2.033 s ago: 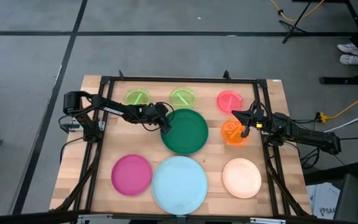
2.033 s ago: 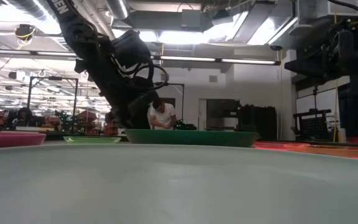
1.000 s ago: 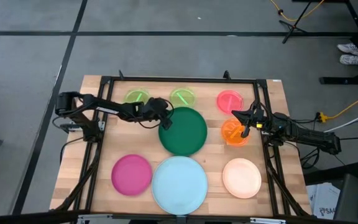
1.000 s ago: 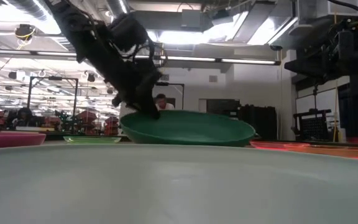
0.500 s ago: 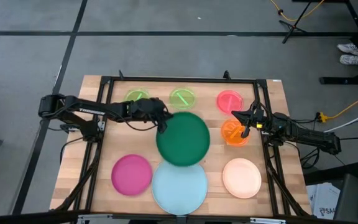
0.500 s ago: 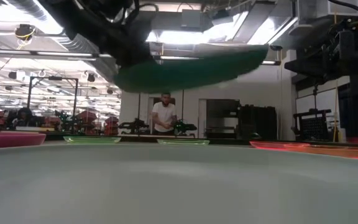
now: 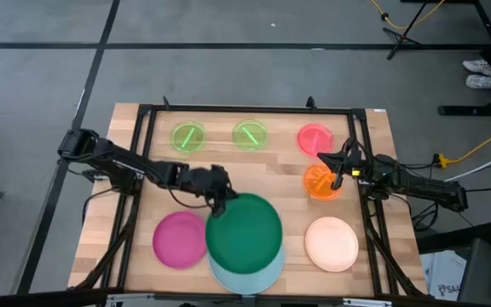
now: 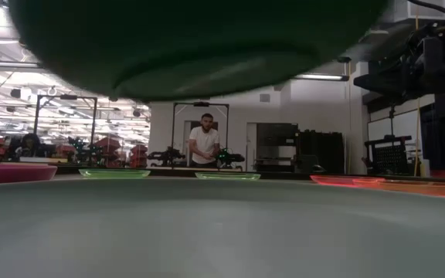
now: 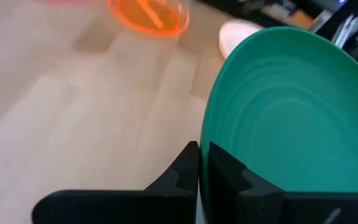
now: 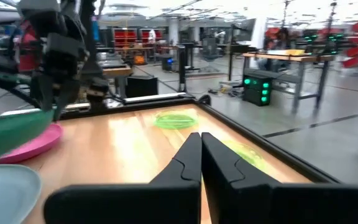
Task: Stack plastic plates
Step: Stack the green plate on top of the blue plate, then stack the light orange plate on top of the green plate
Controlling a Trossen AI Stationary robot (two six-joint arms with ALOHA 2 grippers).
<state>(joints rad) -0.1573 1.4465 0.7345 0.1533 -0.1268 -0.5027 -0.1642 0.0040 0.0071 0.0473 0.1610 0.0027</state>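
Fingers (image 9: 191,171) of the left arm pinch the ridged dark-green plate (image 7: 244,228) above the light-blue plate (image 7: 245,275).

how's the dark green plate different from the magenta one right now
The dark green plate is larger than the magenta plate. The dark green plate is pinched at its rim by the left pincer and held in the air over the light-blue plate; the magenta plate lies flat on the table with nothing gripping it. The right pincer waits by the orange plate. Both are round, opaque and sit toward the near side.
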